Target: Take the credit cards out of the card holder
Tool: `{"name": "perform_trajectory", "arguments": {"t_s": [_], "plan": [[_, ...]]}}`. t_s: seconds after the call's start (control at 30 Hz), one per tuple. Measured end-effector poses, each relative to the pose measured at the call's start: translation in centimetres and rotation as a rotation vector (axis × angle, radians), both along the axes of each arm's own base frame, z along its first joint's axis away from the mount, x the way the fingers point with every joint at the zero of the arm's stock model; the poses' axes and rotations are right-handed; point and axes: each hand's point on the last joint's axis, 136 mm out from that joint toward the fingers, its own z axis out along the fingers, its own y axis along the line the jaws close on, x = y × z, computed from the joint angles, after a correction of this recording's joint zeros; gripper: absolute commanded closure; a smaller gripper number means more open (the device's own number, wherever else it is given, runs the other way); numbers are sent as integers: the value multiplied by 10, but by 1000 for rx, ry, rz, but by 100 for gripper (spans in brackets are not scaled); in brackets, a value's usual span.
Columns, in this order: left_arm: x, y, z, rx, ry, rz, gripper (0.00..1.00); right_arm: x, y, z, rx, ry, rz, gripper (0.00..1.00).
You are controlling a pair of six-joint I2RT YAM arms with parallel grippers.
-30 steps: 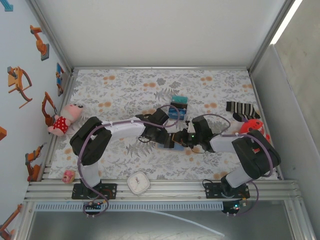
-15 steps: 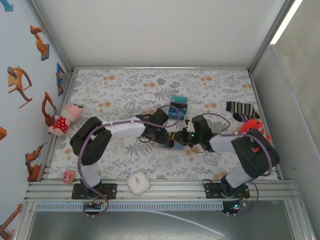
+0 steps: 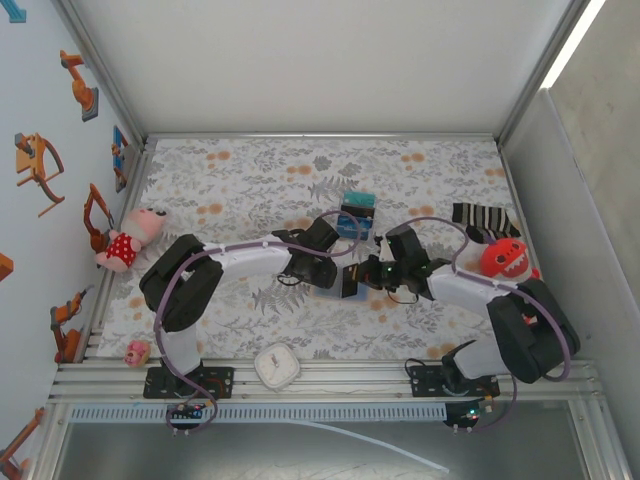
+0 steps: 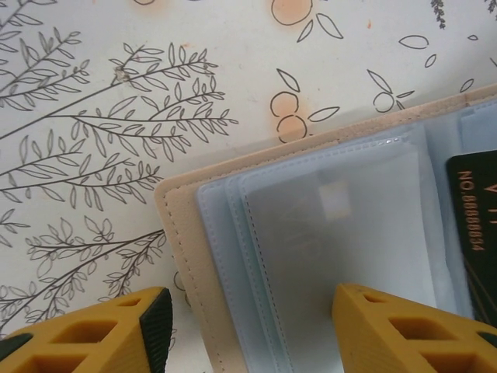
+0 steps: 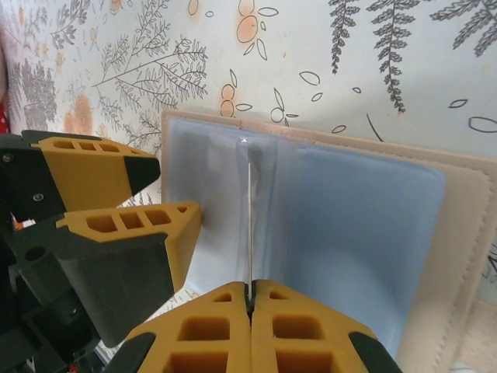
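The right gripper (image 5: 250, 309) is pressed together on a thin sheet (image 5: 249, 202), seen edge-on at the fold of the card holder (image 5: 365, 210). It is a card. The left gripper (image 4: 252, 311) is spread, with one finger set on a clear pocket (image 4: 342, 225) and the other just beside the holder's edge. The holder is laid open on the flowered cloth (image 4: 93, 93), with the black card (image 4: 474, 233) held above it.

a robot lab: two arms (image 3: 250, 258) bolted to a metal rail (image 3: 330, 378), white walls (image 3: 330, 60) round a table (image 3: 250, 165), a doll (image 3: 128, 238) at the side
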Motion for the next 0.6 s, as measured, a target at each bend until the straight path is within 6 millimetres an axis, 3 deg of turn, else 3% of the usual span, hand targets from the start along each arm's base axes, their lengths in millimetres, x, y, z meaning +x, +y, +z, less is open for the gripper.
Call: {"name": "perform_trajectory", "arguments": {"t_s": [0.27, 0.43, 0.6], "plan": [[3, 9, 9, 35, -37, -3, 36, 4, 1, 25, -17, -80, 58, 100], [8, 7, 29, 3, -80, -9, 26, 6, -3, 43, -55, -146, 93, 100], [14, 8, 55, -43, -128, 8, 7, 8, -6, 57, -103, -207, 135, 100]]}}
